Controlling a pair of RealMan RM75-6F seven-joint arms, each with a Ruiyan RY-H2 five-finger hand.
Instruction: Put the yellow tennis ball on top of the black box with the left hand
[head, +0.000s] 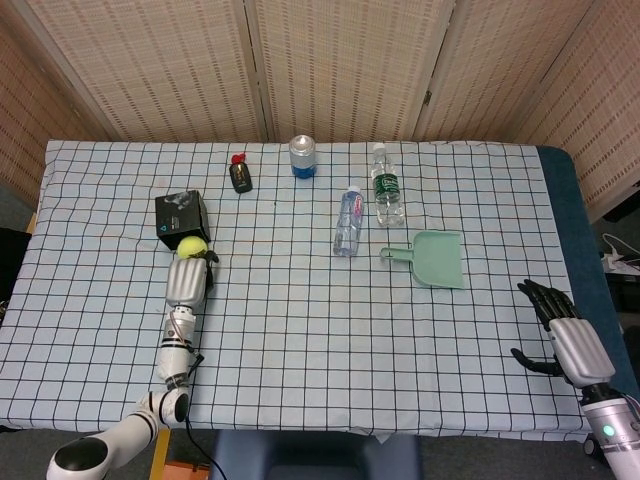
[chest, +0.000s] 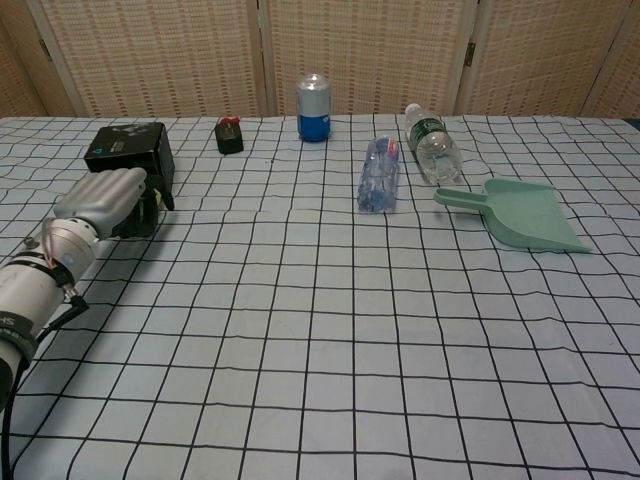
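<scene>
The left hand (head: 188, 280) has its fingers wrapped round the yellow tennis ball (head: 191, 244), carrying it right at the near edge of the black box (head: 181, 217), seemingly just short of its top, while the right hand (head: 562, 334) waits far from the box, fingers apart, empty.

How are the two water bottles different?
The bottle with the green label looks fatter and has a white cap; the other bottle is slimmer, with a bluish label. The green-label one sits farther back. Both are clear plastic, near the green dustpan.
</scene>
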